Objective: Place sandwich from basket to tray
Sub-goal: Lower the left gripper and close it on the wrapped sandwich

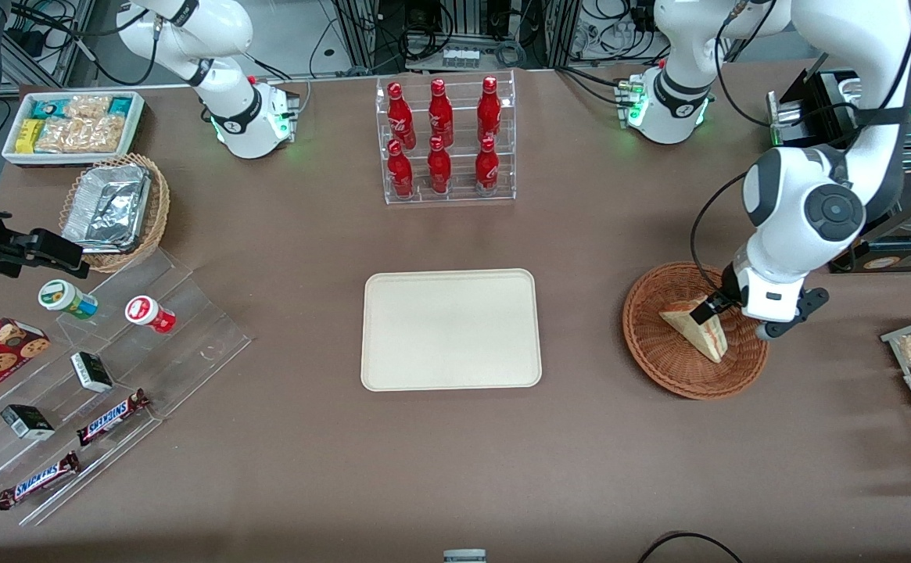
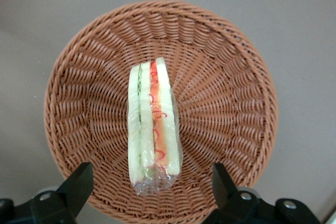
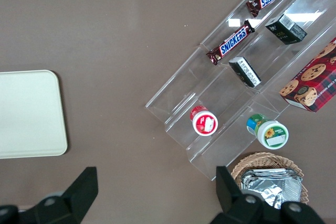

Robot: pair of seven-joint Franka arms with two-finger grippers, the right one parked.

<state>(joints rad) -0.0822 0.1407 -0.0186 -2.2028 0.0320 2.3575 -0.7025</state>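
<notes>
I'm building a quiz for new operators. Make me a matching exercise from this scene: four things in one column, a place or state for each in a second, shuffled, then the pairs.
Things:
1. sandwich
2. tray
3. pincer
4. red bottles

Places or states:
A. open, above the basket
B. in a clear rack
C. bare, on the table
D. lying in the basket

Pairs: 1-D, 2-C, 3-A, 4-B

Premises are presenting as a robotics lab staged as a snack shop. Robot arm bases (image 1: 252,121) are sitting bolted to a brown tabletop (image 1: 455,469), cabling and equipment racks (image 1: 424,31) are running along its edge, and acrylic displays are holding red bottles (image 1: 439,137) and Snickers bars (image 1: 111,417).
</notes>
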